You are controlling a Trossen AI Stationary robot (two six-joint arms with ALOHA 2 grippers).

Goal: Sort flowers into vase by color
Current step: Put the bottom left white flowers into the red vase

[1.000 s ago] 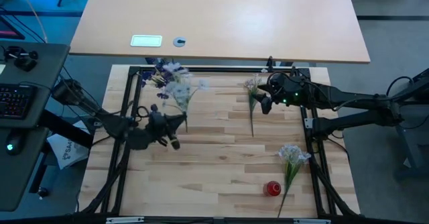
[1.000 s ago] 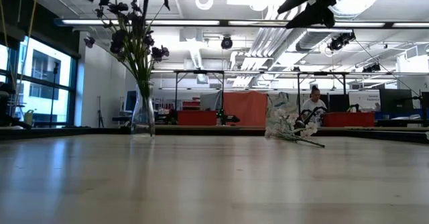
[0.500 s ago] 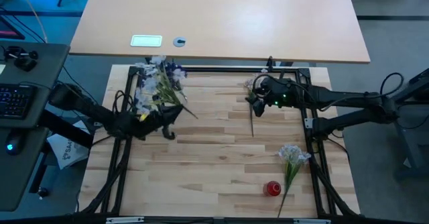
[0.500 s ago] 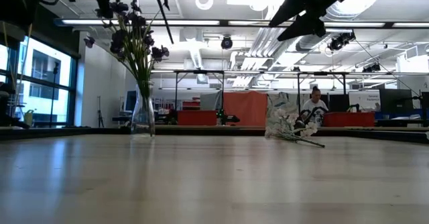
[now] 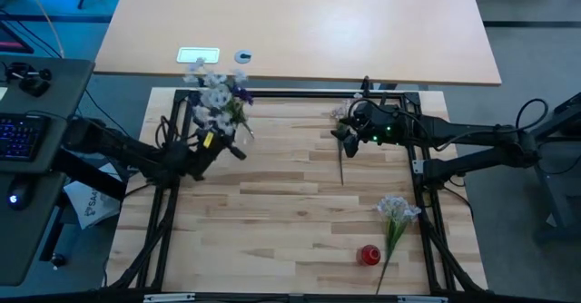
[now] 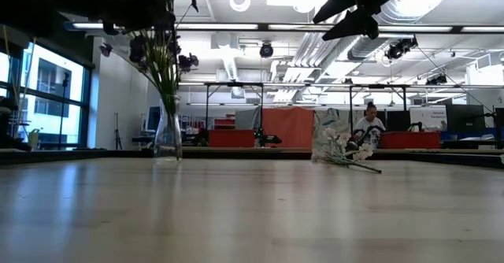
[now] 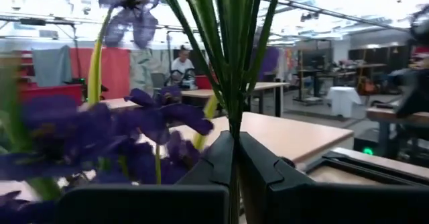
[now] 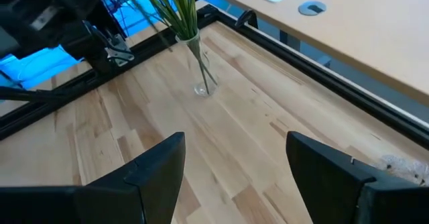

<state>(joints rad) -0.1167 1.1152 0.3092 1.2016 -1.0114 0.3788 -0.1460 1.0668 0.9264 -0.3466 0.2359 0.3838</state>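
Note:
A clear glass vase (image 8: 201, 70) stands near the table's far left corner with green stems and purple blooms (image 6: 161, 54) in it. My left gripper (image 5: 225, 147) is beside it, shut on a flower spray (image 5: 214, 99) whose pale blooms sit above the vase. My right gripper (image 5: 345, 136) hangs open over a pale spray (image 5: 341, 153) that lies flat on the boards. A second pale spray (image 5: 395, 214) lies near the right edge. My left gripper pinches the spray's bundle of green stems (image 7: 233, 127) between its two fingers, which lie across the stems. The stems rise upright out of the hold and fan out above it. The spray is off the table; I cannot tell whether its lower end is in the vase.
A small red object (image 5: 369, 254) sits near the table's near right corner. A black frame (image 5: 300, 94) runs around the wooden boards. A second, larger tabletop (image 5: 300, 22) lies beyond the far edge. A person (image 6: 368, 125) sits in the room behind.
My left gripper has moved toward the table's far edge and the vase, staying shut on its spray. The spray has swung with it, its blooms going from right of the vase to over it. My right gripper has shifted slightly toward the left, over the lying pale spray.

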